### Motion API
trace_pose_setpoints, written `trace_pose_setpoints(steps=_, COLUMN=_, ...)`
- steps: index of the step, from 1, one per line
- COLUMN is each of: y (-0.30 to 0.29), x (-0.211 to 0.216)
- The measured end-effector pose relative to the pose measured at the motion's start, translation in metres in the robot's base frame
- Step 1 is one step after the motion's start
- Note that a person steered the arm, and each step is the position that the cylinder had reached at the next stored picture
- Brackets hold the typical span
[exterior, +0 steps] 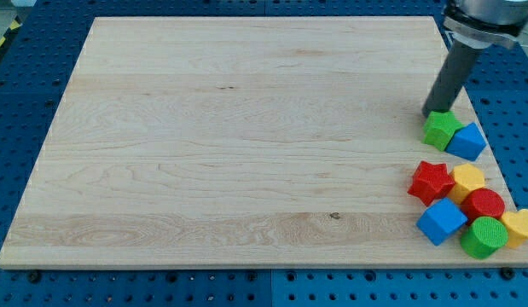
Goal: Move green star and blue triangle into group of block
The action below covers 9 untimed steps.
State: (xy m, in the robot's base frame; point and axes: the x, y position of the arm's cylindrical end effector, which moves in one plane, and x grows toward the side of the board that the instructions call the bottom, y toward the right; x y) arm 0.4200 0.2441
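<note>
The green star [440, 129] lies near the board's right edge, touching the blue triangle [467, 141] on its right. My tip [434, 112] stands just above the green star, touching or almost touching its upper edge. Below them, apart by a small gap, is a group of blocks: a red star [431, 181], a yellow block [467, 180], a red block [484, 205], a blue cube [441, 221], a green cylinder [483, 237] and a yellow heart [519, 226].
The wooden board [229, 136] lies on a blue perforated table. The blue triangle and the yellow heart sit at the board's right edge. The arm's dark rod rises to the view's top right corner.
</note>
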Motion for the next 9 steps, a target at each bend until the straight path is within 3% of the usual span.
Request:
trace_pose_setpoints(steps=3, y=0.049, x=0.047)
trace_pose_setpoints(steps=9, y=0.038, x=0.054)
